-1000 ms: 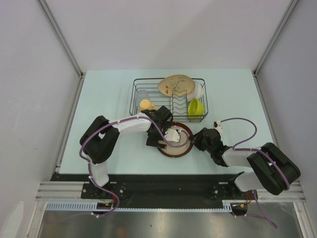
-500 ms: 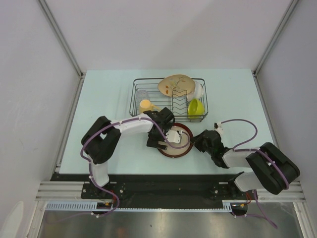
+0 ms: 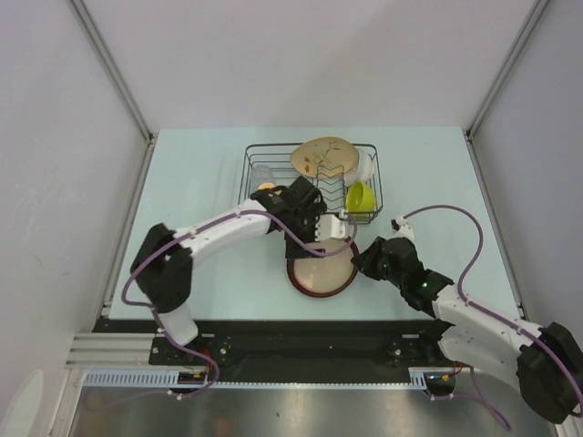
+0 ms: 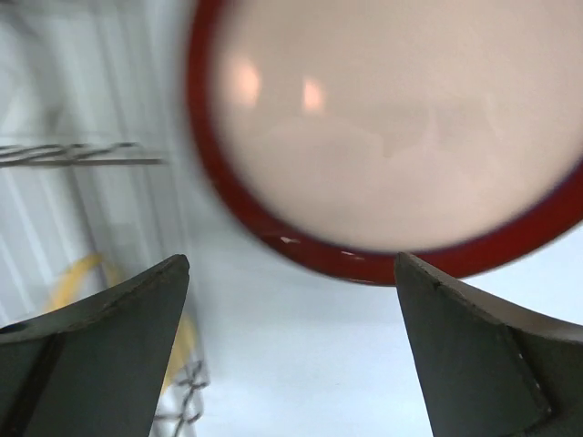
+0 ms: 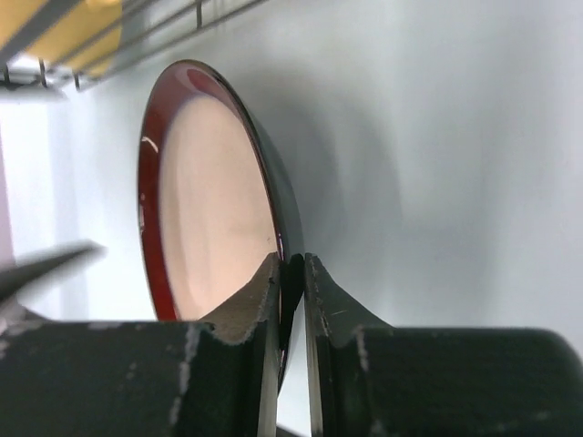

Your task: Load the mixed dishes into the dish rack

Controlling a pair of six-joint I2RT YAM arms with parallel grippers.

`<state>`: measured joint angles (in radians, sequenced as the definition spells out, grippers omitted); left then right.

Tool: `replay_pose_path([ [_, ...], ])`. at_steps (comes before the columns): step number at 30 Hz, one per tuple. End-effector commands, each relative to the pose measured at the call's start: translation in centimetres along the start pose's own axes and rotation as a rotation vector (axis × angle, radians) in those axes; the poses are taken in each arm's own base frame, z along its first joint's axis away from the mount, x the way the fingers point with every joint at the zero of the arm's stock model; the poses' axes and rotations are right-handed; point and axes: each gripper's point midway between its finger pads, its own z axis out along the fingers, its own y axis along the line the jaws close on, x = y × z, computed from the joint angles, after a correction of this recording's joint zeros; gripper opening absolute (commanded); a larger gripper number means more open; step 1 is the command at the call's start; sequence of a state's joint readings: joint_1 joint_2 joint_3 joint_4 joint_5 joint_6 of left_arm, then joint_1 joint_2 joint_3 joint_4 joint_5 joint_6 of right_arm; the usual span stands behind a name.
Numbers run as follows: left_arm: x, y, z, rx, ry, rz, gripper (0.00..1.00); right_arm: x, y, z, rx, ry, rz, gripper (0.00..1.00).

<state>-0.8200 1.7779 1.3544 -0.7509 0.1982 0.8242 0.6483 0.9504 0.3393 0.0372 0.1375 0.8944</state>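
**Now pinching the dark-rimmed plate (image 3: 321, 270) by its rim**

Tilted up off the desk (image 3: 200, 173) just in front of the dish rack (image 3: 250, 187), right edge clamped in the right claw (image 5: 291, 264). Holds the left claw (image 4: 291, 264) wide open over the far rim, gripping nothing. Looks stiff, glazed, slippery, breakable; probably calls for a deep, firm rim hold.

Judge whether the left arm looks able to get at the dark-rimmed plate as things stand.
Probably yes. The left gripper hangs open close to the dark-rimmed plate, with nothing between them. The right gripper is shut on only one spot of the rim, so the rest looks free.
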Motion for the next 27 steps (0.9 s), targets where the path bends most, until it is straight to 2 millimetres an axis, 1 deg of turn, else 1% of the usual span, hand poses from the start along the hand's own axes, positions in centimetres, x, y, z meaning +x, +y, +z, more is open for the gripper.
replay_pose_path([
  [1,-3.9,2.4,-8.6,-0.145,-0.255,-0.079,1.0,-1.6,2.8,-2.4,-0.073,-0.004,-0.088,0.0],
  [5,-0.7,1.3,-10.2,-0.184,-0.229,-0.151,1.0,-2.6,3.2,-2.7,-0.056,-0.02,-0.147,0.0],
  [6,-0.2,1.0,-10.6,-0.189,-0.229,-0.176,1.0,-3.0,3.5,-2.8,-0.054,-0.025,-0.164,0.0],
  [7,0.4,1.0,-11.7,-0.211,-0.242,-0.196,1.0,-3.8,4.1,-3.1,-0.051,-0.036,-0.18,0.0],
  [8,0.9,0.8,-12.1,-0.214,-0.24,-0.214,1.0,-4.4,4.6,-3.3,-0.053,-0.047,-0.204,0.0],
  [9,1.6,1.1,-12.9,-0.234,-0.246,-0.248,1.0,-4.9,4.8,-3.4,-0.051,-0.058,-0.244,0.0],
  [10,1.9,1.1,-13.9,-0.256,-0.262,-0.259,1.0,-6.0,5.8,-3.8,-0.066,-0.08,-0.265,0.0],
  [12,2.9,1.7,-15.4,-0.29,-0.275,-0.305,1.0,-7.0,6.7,-4.1,-0.074,-0.102,-0.328,0.0],
  [13,3.2,1.7,-15.7,-0.29,-0.281,-0.321,1.0,-8.4,8.1,-4.7,-0.098,-0.134,-0.344,0.0],
  [15,4.2,2.2,-16.3,-0.309,-0.285,-0.37,1.0,-9.5,9.4,-5.0,-0.12,-0.154,-0.42,0.0],
  [16,4.4,2.2,-16.5,-0.301,-0.296,-0.387,1.0,-10.1,10.1,-5.2,-0.132,-0.162,-0.447,0.0],
  [17,4.6,2.3,-16.7,-0.303,-0.303,-0.41,1.0,-11.3,11.9,-5.8,-0.161,-0.186,-0.479,0.0],
  [19,5.2,2.8,-17.2,-0.313,-0.319,-0.453,1.0,-12.2,13.4,-6.6,-0.193,-0.203,-0.588,0.0],
  [20,5.0,2.7,-17.3,-0.294,-0.345,-0.477,1.0,-13.9,15.3,-7.8,-0.226,-0.25,-0.613,0.0],
  [21,5.6,3.1,-17.6,-0.299,-0.355,-0.51,1.0,-14.5,16.0,-8.2,-0.235,-0.263,-0.643,0.0],
  [22,5.7,3.2,-17.8,-0.293,-0.365,-0.528,1.0,-15.6,16.9,-8.9,-0.244,-0.299,-0.702,0.0],
  [23,5.9,3.3,-18.1,-0.281,-0.393,-0.562,1.0,-17.4,18.6,-10.4,-0.264,-0.355,-0.718,0.0],
  [26,6.3,3.1,-17.8,-0.251,-0.417,-0.614,1.0,-20.7,20.9,-11.9,-0.248,-0.461,-0.803,0.0],
  [27,6.6,2.8,-17.6,-0.241,-0.424,-0.632,1.0,-22.8,22.9,-13.4,-0.265,-0.536,-0.822,0.0],
])
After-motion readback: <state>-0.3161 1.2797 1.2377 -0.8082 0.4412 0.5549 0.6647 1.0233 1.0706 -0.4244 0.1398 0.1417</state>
